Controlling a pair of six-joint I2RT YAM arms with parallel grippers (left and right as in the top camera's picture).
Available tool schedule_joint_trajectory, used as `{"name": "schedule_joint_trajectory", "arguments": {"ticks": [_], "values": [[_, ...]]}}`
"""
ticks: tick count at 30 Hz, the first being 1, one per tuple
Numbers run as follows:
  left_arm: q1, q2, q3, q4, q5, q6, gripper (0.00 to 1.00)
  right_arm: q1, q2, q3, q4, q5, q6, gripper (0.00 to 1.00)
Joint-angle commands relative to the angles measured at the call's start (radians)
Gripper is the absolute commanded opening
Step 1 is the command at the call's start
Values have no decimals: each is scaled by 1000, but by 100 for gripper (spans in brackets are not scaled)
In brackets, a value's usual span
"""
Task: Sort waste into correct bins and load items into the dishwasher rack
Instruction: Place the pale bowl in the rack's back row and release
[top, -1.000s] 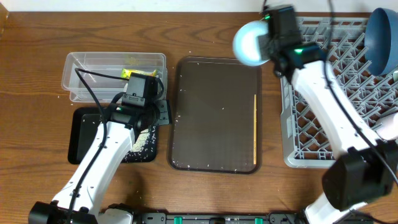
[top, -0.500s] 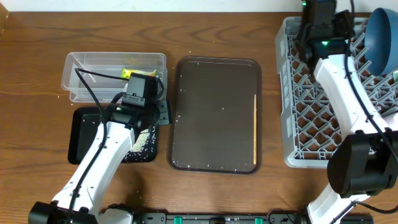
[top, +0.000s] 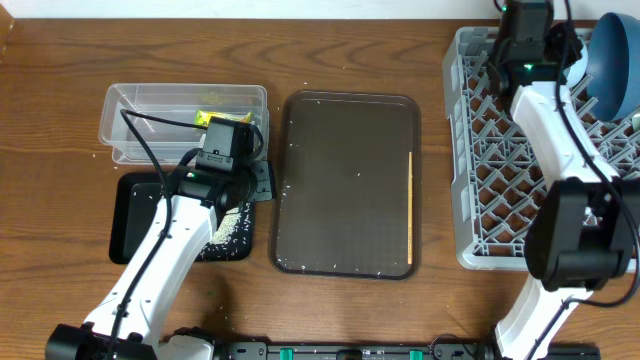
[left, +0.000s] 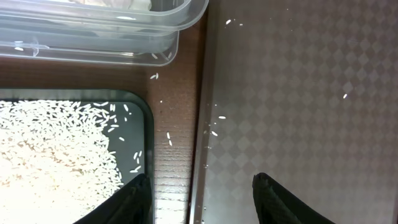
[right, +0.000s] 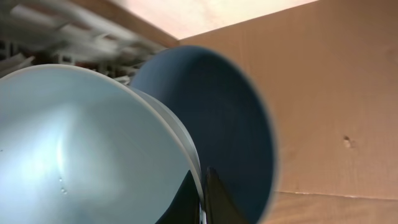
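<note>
My right gripper (right: 203, 199) is shut on the rim of the mint-green bowl (right: 81, 143) and holds it right next to the dark blue bowl (right: 230, 124). In the overhead view the right gripper (top: 530, 40) is over the far side of the grey dishwasher rack (top: 500, 200), beside the blue bowl (top: 615, 60) standing in it. My left gripper (left: 202, 199) is open and empty over the gap between the black tray (left: 74, 99) of rice grains (left: 50, 155) and the brown tray (left: 298, 93). The clear tub (top: 130, 110) holds the yellow-green wrapper (top: 210, 118). One chopstick (top: 410, 208) lies on the brown tray.
Stray rice grains lie on the wood and along the brown tray's edge (left: 214, 130). A white bowl (top: 625, 205) shows at the rack's right edge. The left arm reaches across the black tray (top: 130, 225).
My right arm has carried the mint-green bowl rightward from above the brown tray's far corner to the rack's far side, beside the blue bowl. The left arm has not moved.
</note>
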Motion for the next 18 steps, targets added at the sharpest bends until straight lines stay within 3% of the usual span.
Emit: {"name": "schedule_joint_trajectory", "arguments": {"ticks": [1,9,18], "values": [[4,-7,13,0,-5,2,55,-5,39,1,11,57,-12,1],[4,-7,13,0,-5,2,55,16,65,1,-33,56,60,1],[4,-7,13,0,-5,2,55,72,65,1,-237,37,229,6]]}}
